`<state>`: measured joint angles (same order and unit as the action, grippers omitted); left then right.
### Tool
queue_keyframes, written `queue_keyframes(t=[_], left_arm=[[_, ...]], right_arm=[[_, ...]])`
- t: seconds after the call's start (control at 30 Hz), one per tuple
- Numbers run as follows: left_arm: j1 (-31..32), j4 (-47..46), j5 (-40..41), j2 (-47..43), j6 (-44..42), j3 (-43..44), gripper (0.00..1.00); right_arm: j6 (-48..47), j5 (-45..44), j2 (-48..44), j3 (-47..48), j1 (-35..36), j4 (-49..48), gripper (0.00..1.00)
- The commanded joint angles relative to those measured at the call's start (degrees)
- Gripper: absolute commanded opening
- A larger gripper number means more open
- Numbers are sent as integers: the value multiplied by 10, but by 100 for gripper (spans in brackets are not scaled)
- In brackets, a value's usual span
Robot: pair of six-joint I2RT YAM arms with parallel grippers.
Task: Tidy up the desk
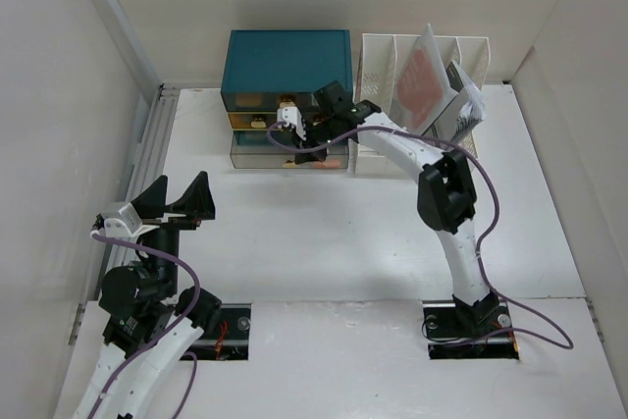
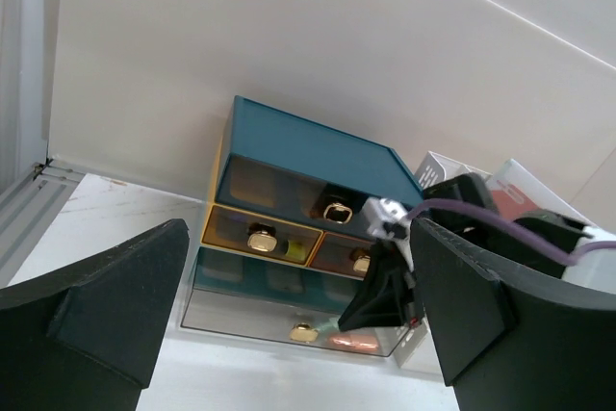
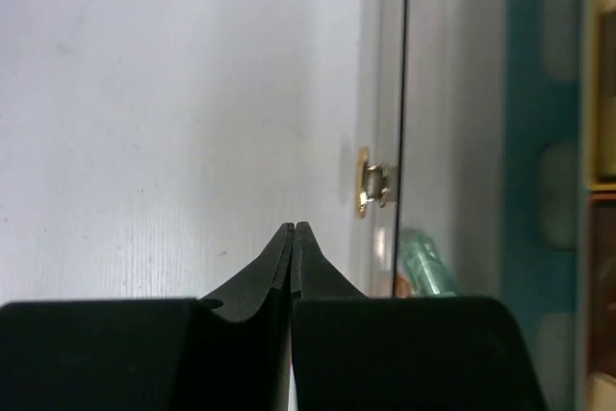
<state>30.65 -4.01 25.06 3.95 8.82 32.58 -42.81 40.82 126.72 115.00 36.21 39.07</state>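
A teal drawer unit (image 1: 285, 71) stands at the back of the table. Its clear bottom drawer (image 1: 257, 152) sticks out in front of the drawers above it. My right gripper (image 1: 308, 154) is shut and empty, hanging just in front of that drawer's face; in the right wrist view the gripper (image 3: 294, 229) sits a short way from the gold knob (image 3: 370, 183). A green item (image 3: 424, 263) and a pink item (image 2: 356, 342) lie inside the drawer. My left gripper (image 1: 178, 200) is open and empty at the table's left, pointing toward the unit (image 2: 308, 156).
A white file organizer (image 1: 388, 61) holding a pink folder (image 1: 417, 80) stands right of the drawer unit. Two amber middle drawers (image 2: 260, 233) have gold knobs. White walls close in the table on the left, back and right.
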Motion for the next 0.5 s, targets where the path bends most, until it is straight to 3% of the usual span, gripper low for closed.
queue_keyframes(t=[0.0, 0.07, 0.1, 0.2, 0.47], left_arm=[[1, -20, -7, 3, -9, 6, 99], [1, -20, -7, 3, -9, 6, 99], [1, -20, -7, 3, -9, 6, 99], [1, -20, -7, 3, -9, 6, 99], [1, -20, -7, 3, -9, 6, 99]], right_arm=[[-35, 36, 34, 36, 10, 98, 0], [19, -40, 23, 5, 16, 36, 0], [65, -70, 13, -38, 16, -39, 0], [109, -182, -12, -74, 21, -123, 0], [178, -441, -18, -106, 43, -232, 0]])
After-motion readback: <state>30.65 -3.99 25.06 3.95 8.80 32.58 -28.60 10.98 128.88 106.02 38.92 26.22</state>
